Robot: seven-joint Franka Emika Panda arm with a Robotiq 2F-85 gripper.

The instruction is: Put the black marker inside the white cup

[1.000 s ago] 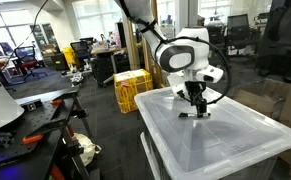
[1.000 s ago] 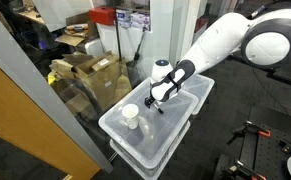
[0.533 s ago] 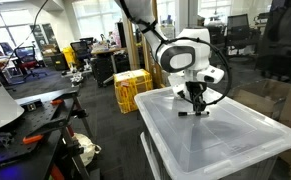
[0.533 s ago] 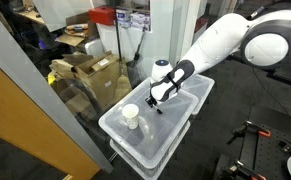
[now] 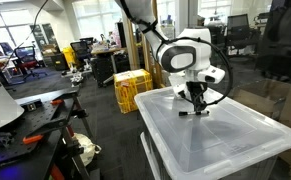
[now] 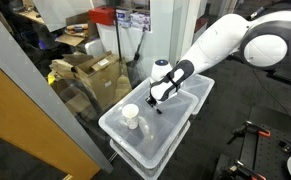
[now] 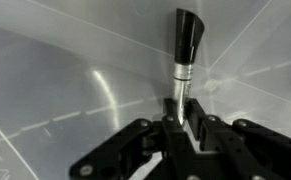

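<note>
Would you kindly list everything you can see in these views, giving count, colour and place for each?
black marker: one, black cap and grey barrel, lying on the bin lid, its middle between the claw's fingers.
white cup: one, white, upright on the same lid, apart from the marker.
plastic bin: at least one, translucent, lidded, under the arm.
yellow crate: one, yellow, on the floor behind the bin.
cardboard boxes: several, brown, on the floor beside the bin.
robot arm: one, white, reaching over the bin.
claw: one, black, low at the marker; it grips the marker.
</note>
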